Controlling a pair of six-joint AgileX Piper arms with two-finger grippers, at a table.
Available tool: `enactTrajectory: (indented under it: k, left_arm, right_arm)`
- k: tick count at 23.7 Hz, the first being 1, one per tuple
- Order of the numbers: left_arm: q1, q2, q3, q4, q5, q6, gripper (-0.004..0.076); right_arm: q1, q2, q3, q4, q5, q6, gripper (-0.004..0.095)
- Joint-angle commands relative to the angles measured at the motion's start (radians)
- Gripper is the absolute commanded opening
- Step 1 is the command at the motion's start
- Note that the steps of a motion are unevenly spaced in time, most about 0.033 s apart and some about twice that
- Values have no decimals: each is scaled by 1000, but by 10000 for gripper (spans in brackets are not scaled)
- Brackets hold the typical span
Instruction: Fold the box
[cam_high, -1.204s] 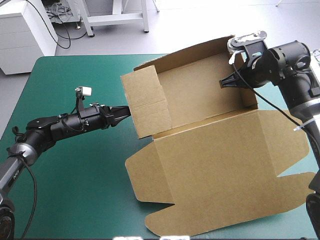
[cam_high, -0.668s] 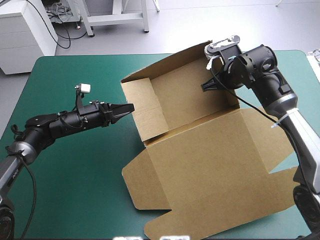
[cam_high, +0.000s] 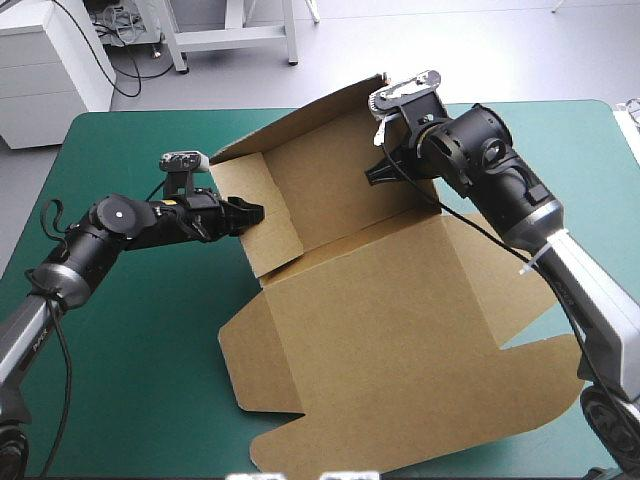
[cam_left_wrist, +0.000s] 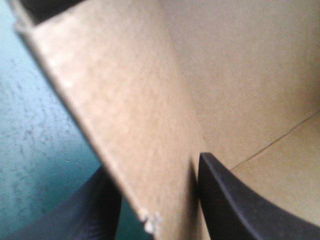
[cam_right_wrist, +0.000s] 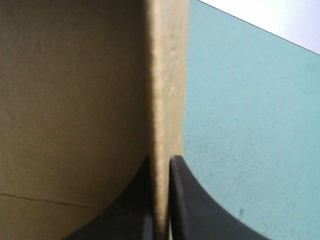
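The brown box (cam_high: 400, 320) lies half formed on the teal-green cover. Its back wall and left side flap stand raised, and the big lid panel lies flat toward the table's front edge. My left gripper (cam_high: 252, 213) is at the left flap's outer edge. In the left wrist view (cam_left_wrist: 155, 165) the flap (cam_left_wrist: 125, 110) runs between its two black fingers, which stand part open. My right gripper (cam_high: 375, 172) sits at the right end of the back wall. The right wrist view (cam_right_wrist: 161, 159) shows its fingers nearly closed on the board's edge (cam_right_wrist: 165, 75).
The lid's front flaps reach close to the table's front edge (cam_high: 150, 470). Bare teal-green cover (cam_high: 130, 340) shows left of the box, and more at the far right (cam_high: 590, 170). The right arm stretches over the box's right side.
The box has slid and turned toward the table's left, with the right gripper moving left. The left gripper, earlier pointing at the left flap from outside, now has that flap between its fingers.
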Motion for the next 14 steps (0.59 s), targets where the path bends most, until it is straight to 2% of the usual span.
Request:
enactTrajectory:
  k: [1, 3, 7, 11, 14]
  left_arm:
    - [-68, -38, -113, 142, -25, -238, 295]
    - [-68, -36, -136, 157, -25, -256, 216]
    - [-68, -34, -153, 162, -34, -261, -6]
    - [-68, -33, -158, 193, -25, -288, -8]
    - [-68, -23, -159, 281, -25, -365, -8]
  right_arm:
    - [26, -44, -31, 206, -133, 7, -16]
    - [26, -44, -31, 232, -133, 7, -16]
    - [26, -44, -31, 269, -133, 7, -16]
    - [26, -38, -31, 282, -124, 20, -16]
    - [-27, 2, -31, 279, -28, 52, -17]
